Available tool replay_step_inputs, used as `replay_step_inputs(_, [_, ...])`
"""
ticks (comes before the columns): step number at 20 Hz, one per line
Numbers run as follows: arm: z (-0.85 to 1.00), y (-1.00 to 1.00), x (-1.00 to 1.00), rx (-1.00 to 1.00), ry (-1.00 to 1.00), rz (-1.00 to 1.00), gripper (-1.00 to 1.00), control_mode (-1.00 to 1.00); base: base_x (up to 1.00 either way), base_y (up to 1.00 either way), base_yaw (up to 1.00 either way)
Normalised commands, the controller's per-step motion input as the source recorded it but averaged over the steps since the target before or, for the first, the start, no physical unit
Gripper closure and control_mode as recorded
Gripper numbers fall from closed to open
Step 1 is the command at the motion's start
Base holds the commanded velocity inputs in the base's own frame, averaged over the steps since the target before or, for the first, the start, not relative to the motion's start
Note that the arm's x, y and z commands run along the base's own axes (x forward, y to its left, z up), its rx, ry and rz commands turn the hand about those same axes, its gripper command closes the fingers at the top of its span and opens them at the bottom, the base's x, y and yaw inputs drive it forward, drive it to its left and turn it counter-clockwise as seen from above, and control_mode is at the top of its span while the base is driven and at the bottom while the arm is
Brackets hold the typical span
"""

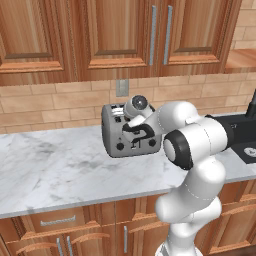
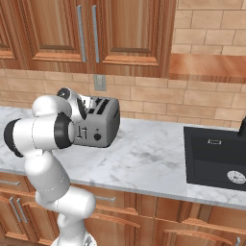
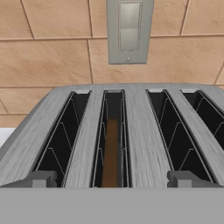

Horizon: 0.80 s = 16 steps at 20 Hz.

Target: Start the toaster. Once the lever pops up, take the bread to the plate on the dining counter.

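Observation:
The silver-grey toaster (image 1: 114, 131) stands on the marble worktop against the brick wall, also seen as the toaster (image 2: 102, 124). From above, the toaster (image 3: 140, 131) shows four black slots. A thin brown bread slice (image 3: 111, 153) sits deep in the second slot from the left. My gripper (image 1: 136, 134) hangs at the toaster's front upper edge, pointing over its top towards the wall. Its fingers (image 3: 43, 178) stand wide apart, one at each side, holding nothing. The plate and the dining counter are out of view.
A grey wall switch plate (image 3: 129, 30) sits on the bricks just behind the toaster. A black sink (image 2: 215, 157) is set in the worktop (image 1: 55, 165) to the right. Wooden cabinets (image 1: 120, 35) hang overhead.

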Motion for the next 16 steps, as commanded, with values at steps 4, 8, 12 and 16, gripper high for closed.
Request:
replay_step_inputs(4, [0.00, 0.00, 0.00, 0.00, 0.00, 0.00, -1.00, -1.00, 0.00, 0.00, 0.00])
replay_step_inputs(8, [0.00, 0.00, 0.00, 0.00, 0.00, 0.00, -1.00, -1.00, 0.00, 0.00, 0.00])
replay_step_inputs(12, [0.00, 0.00, 0.00, 0.00, 0.00, 0.00, -1.00, -1.00, 0.00, 0.00, 0.00])
replay_step_inputs(16, [0.00, 0.00, 0.00, 0.00, 0.00, 0.00, -1.00, -1.00, 0.00, 0.00, 0.00])
